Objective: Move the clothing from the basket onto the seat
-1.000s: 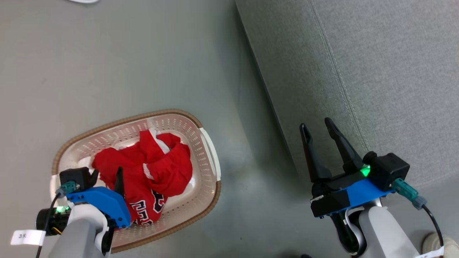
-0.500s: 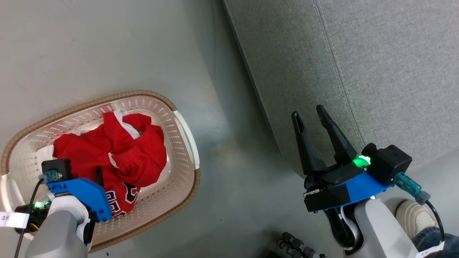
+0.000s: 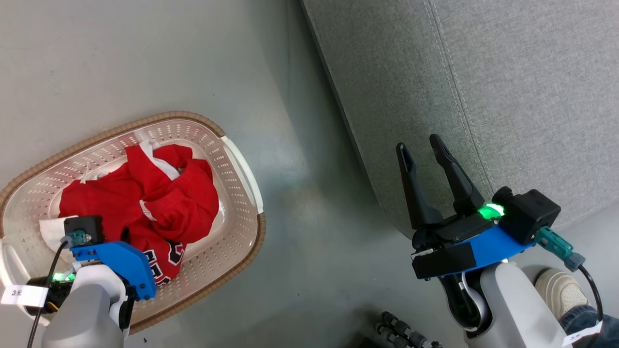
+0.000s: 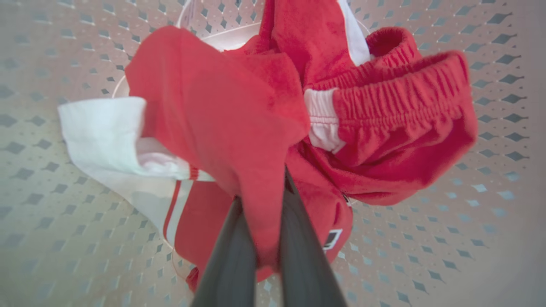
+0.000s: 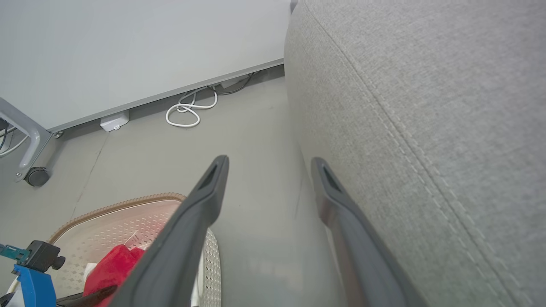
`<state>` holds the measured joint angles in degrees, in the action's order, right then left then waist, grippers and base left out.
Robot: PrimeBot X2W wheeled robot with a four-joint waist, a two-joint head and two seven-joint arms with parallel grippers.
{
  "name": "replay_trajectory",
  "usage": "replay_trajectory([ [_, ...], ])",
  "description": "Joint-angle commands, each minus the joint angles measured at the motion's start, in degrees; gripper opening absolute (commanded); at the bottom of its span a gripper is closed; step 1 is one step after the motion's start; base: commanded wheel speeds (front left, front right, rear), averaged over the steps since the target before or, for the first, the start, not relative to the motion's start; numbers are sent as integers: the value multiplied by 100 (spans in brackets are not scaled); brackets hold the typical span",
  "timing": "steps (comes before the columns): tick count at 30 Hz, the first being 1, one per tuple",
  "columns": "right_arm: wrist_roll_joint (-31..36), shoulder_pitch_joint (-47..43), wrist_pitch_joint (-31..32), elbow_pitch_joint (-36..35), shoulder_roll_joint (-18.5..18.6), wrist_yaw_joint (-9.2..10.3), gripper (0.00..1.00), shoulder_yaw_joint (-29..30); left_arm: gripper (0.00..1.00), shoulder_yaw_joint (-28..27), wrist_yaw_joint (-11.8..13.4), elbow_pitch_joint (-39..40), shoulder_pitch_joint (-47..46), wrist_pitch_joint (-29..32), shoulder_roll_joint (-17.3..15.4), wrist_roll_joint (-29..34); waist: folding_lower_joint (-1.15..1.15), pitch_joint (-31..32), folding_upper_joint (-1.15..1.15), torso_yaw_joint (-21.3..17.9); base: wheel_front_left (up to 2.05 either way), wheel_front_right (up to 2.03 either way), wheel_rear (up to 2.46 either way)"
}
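The cream perforated basket (image 3: 193, 118) with its brown rim stands on the floor at the left. In it lies the red clothing: shorts (image 3: 184, 208) with an elastic waistband (image 4: 396, 94) on top, and the jersey (image 3: 167, 256) with black-and-white numbers beneath. My left gripper (image 4: 261, 187) is down in the pile, shut on a fold of red cloth that rises between its fingers. In the head view its blue mount (image 3: 121, 263) hides the fingers. My right gripper (image 3: 418, 144) hangs open and empty beside the front face of the grey sofa (image 3: 508, 96).
A person's pale shoe (image 3: 556, 290) and jeans stand by my right arm, with a black ridged object (image 3: 401, 331) at the bottom edge. A white cable (image 5: 187, 113) lies by the far wall, and a castor wheel (image 5: 36, 175) stands at the left.
The head camera has shifted, bringing the shoe into view. My left fingers, apart over the pile a second ago, have sunk into the red cloth. A white fold now shows at the pile's left.
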<state>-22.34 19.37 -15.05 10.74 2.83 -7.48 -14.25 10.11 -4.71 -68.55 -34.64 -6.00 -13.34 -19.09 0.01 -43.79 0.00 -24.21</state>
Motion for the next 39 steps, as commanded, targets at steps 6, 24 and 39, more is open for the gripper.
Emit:
replay_trajectory([
  [6,25,102,-20,38,10,-3,100,8,0,56,-76,-104,-235,-64,-21,-57,-1,38,0,58,0,0,0],
  [24,486,1,-19,407,13,-3,100,221,0,519,-293,-189,-190,-534,571,-204,-1,1464,0,932,0,0,0],
  [39,910,-617,-11,921,14,-3,100,330,0,2010,-295,1181,227,-758,899,-983,-1,3301,0,1789,0,0,0],
])
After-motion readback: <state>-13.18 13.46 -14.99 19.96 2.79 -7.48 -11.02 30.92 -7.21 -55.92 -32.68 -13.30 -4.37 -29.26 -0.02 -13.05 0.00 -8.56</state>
